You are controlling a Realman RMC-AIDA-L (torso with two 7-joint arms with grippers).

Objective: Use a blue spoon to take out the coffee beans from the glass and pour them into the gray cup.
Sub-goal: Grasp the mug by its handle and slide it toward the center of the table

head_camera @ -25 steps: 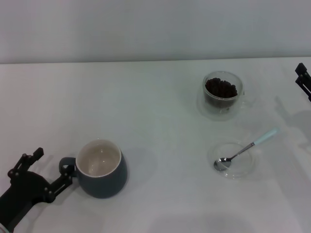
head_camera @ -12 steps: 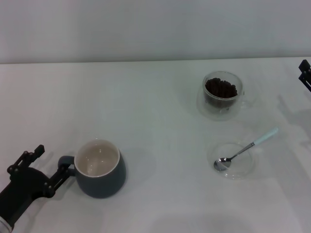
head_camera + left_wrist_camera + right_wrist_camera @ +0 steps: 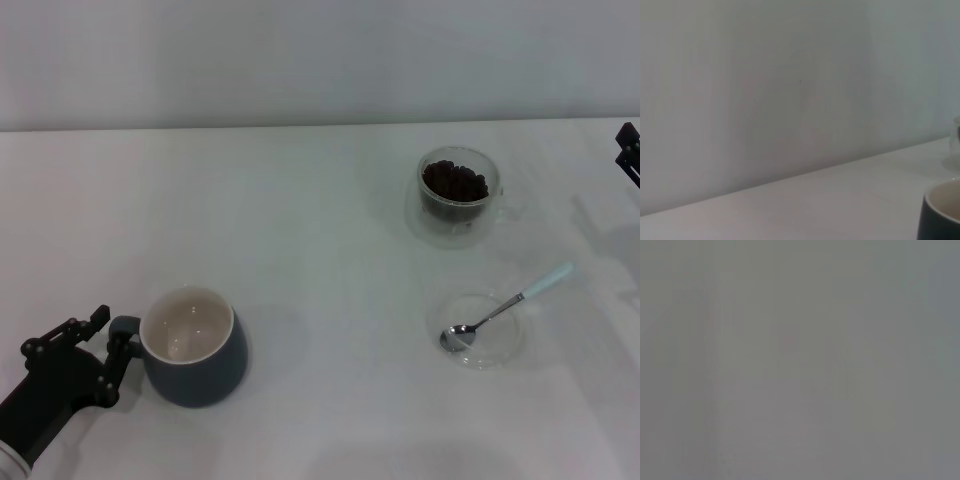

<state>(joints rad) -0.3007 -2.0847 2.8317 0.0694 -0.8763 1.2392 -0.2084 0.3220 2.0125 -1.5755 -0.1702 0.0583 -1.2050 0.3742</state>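
The gray cup (image 3: pixel 195 365) stands at the front left of the white table, cream inside and empty; its rim also shows in the left wrist view (image 3: pixel 941 210). My left gripper (image 3: pixel 108 335) is at the cup's handle, its two fingers closing around the loop. The glass (image 3: pixel 457 215) with coffee beans (image 3: pixel 455 182) stands at the back right. The blue spoon (image 3: pixel 500 312) lies with its bowl in a flat clear dish (image 3: pixel 505 350), handle pointing back right. My right gripper (image 3: pixel 628 150) is just in view at the right edge, away from everything.
The white table (image 3: pixel 320 230) runs back to a plain pale wall. The right wrist view is a blank grey field.
The left gripper's fingers have begun to close on the cup's handle, and the cup has shifted slightly left. The right gripper has drawn further off the right edge.
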